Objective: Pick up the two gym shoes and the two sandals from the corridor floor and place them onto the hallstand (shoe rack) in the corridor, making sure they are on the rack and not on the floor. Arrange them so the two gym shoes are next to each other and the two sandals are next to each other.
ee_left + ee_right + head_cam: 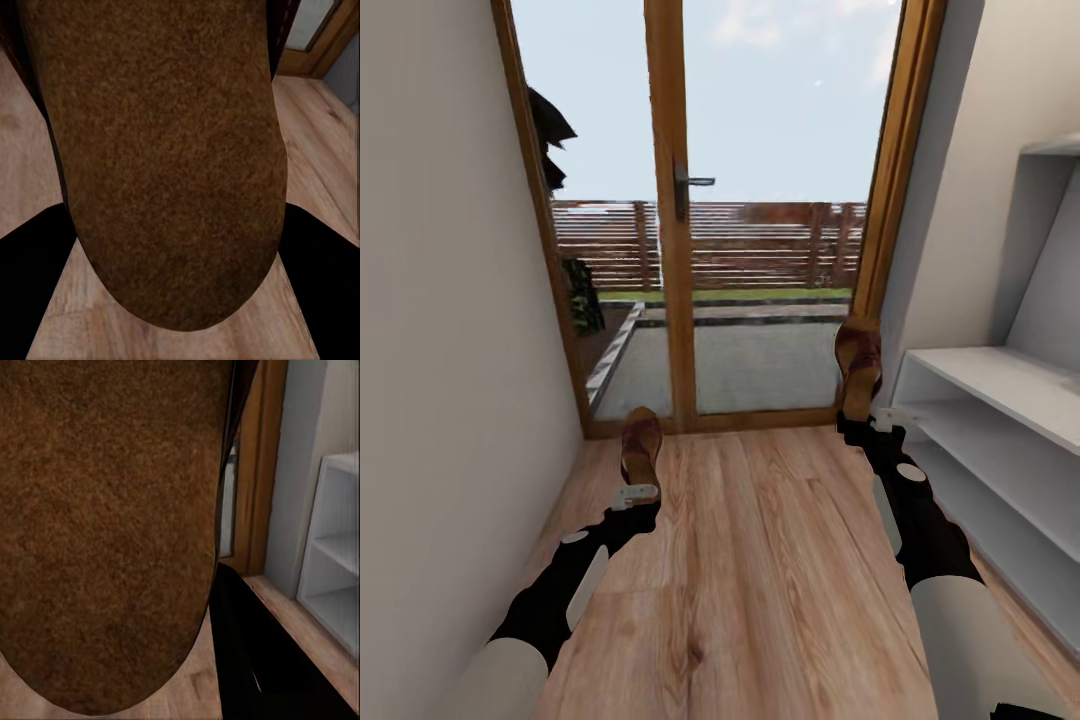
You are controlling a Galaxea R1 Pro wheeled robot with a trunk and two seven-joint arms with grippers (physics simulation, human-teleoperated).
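- The light brown wood-plank corridor floor, with visible grain, runs up to a tall glazed door in an orange-brown wooden frame.
- The pale grey-white hallstand with its bench top and two low open shelves stands along the right wall; the shelves look bare, so I judge that no sandal is placed yet.
- The right gripper is clenched on a brown leather slip-on sandal, raised near the front corner of the bench, probably for placing.
- The left gripper is grasping the second brown leather sandal lower, above the floor; its sole looks grainy like suede.
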